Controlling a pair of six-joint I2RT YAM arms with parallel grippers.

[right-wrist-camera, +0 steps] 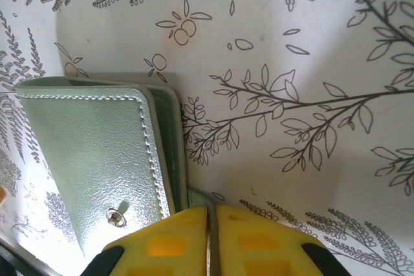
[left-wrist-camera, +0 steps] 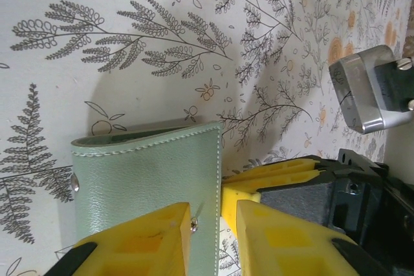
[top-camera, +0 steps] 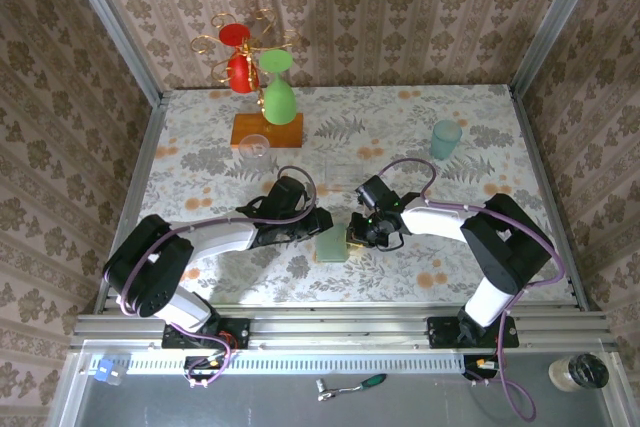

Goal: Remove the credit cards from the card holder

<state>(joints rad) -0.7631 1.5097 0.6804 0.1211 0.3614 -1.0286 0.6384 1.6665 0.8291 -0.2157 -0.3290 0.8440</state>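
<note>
**Card holder lies shut, both arms at one edge**

The worktop [top-camera: 400, 112] carries the card holder [top-camera: 331, 245] close to its near edge, about midway between its left and right edges. The holder lies flat and closed, thin and book-like. I judge it light, supple and rather slick, so it is likely to slide or flop unless one cover is pinned while the other is peeled back at the open edge beside the snap stud [right-wrist-camera: 117, 216]. The credit cards are hidden under the closed cover; thin and stiff, they will probably need a pinch on an exposed edge.

The left fingers [left-wrist-camera: 284, 237] stand apart, one over the cover by a stud and the other off its edge. The right fingers [right-wrist-camera: 259, 244] are almost together with a sliver of pale green at their tips, apparently nipping the lower cover.

The left wrist view sets both pairs of fingers side by side at that edge, where the top view shows them too small to separate. The right wrist view resolves the stacked layers, which the left wrist view sees as one flat face.
</note>
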